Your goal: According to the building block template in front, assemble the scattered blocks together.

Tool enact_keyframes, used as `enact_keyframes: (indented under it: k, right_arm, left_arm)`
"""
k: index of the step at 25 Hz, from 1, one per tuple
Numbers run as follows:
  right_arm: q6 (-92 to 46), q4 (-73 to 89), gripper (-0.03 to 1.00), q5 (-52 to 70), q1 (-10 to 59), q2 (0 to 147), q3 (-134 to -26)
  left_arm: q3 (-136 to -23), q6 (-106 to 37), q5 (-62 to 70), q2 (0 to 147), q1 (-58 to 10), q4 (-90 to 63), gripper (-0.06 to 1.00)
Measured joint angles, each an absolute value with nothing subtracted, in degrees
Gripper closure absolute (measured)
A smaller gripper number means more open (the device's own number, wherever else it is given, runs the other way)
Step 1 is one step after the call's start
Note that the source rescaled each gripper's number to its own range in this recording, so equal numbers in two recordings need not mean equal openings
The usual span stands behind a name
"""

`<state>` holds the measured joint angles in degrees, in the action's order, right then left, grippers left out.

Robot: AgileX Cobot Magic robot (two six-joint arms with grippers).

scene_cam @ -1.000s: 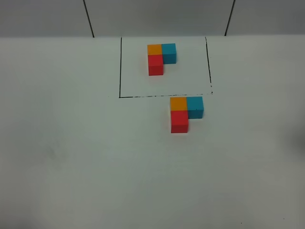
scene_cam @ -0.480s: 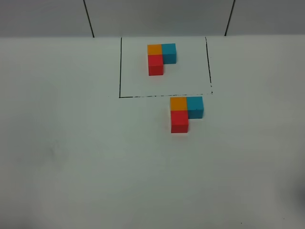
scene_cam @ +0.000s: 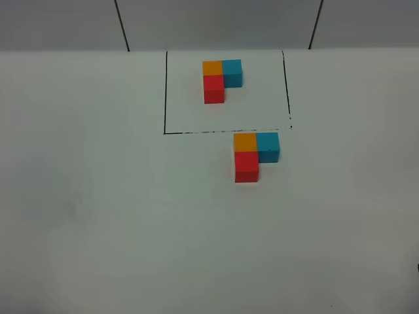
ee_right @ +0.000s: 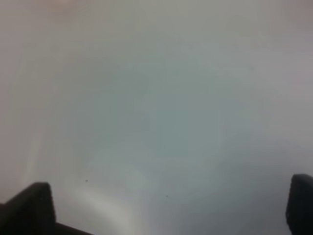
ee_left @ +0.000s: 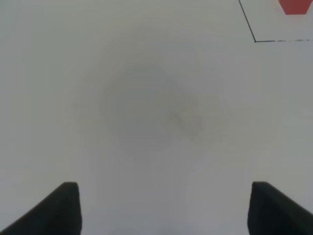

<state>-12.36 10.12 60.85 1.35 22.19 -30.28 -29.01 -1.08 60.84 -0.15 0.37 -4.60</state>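
Nothing among the blocks has shifted since a second ago; the only change is at the right edge of the high view, where a faint dark shadow that showed low on that side has slid almost out of sight, so the right arm appears to be pulling away from the table (scene_cam: 98, 229).

That fits a finished job. The building block template (scene_cam: 221, 77) sits inside the black drawn outline (scene_cam: 165, 98) at the far side, orange at the corner, blue beside it and red in front. Just outside the outline's near line lie the scattered blocks (scene_cam: 254, 153), now touching one another in the same L: orange at the corner, cyan-blue to its right, red in front. By my reading the copy matches and no step is left.

Both arms are well apart from the blocks. The left gripper (ee_left: 164, 208) hangs over bare table with its jaws spread and nothing between them; only a corner of the outline and a sliver of red show at the frame's edge. The right gripper (ee_right: 168, 205) is likewise spread wide and empty, above blank table.
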Motion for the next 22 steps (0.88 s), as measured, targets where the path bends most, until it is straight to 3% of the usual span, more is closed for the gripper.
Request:
enact_keyframes:
  k: [12,17,22]
  right_arm:
    - [-11.93,10.55,0.09,61.26,1.89,3.37,-29.05]
    - [-11.91,10.6,0.1,61.41,1.89,2.34,-28.93]
    - [-11.91,10.72,0.19,61.41,1.89,2.34,-28.93]
  left_arm:
    - [-29.01,-1.08,60.84,-0.15,0.37,-4.6,0.39]
    - [-29.01,-1.08,60.84,-0.15,0.37,-4.6,0.39]
    - [-29.01,-1.08,60.84,-0.15,0.37,-4.6,0.39]
